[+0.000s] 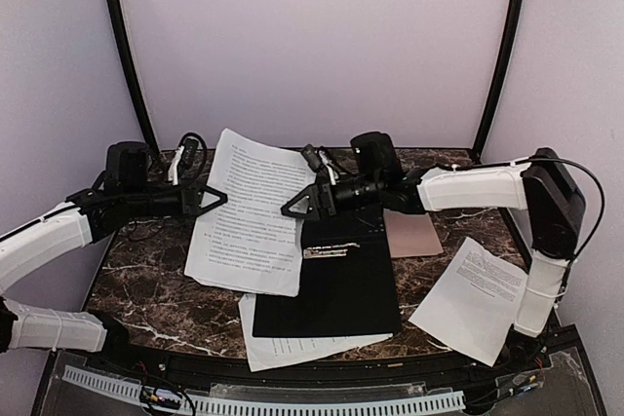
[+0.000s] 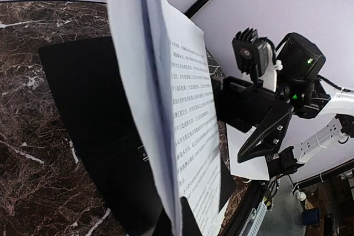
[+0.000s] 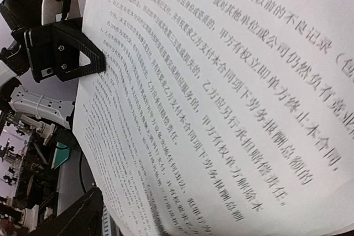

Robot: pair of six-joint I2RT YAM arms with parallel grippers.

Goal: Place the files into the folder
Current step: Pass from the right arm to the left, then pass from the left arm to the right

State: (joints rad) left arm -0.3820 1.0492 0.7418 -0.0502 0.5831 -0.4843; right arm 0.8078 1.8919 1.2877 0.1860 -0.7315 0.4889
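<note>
My left gripper (image 1: 219, 200) is shut on the left edge of a printed white sheet (image 1: 249, 211) and holds it tilted above the table; its fingertips (image 2: 188, 219) pinch that edge in the left wrist view. My right gripper (image 1: 291, 208) is at the sheet's right edge. The sheet (image 3: 221, 109) fills most of the right wrist view and partly hides its jaws. The folder (image 1: 336, 289) lies open, its inside dark, with a metal clip (image 1: 330, 251) and a tan flap (image 1: 414, 234) at the right. A second sheet (image 1: 483, 299) lies at the right. A third (image 1: 292, 346) pokes out under the folder's near edge.
The dark marble table (image 1: 146, 284) is walled by pale panels at the back and sides. A slotted cable rail (image 1: 292, 401) runs along the near edge. The right arm's white link (image 1: 468, 187) stretches over the tan flap.
</note>
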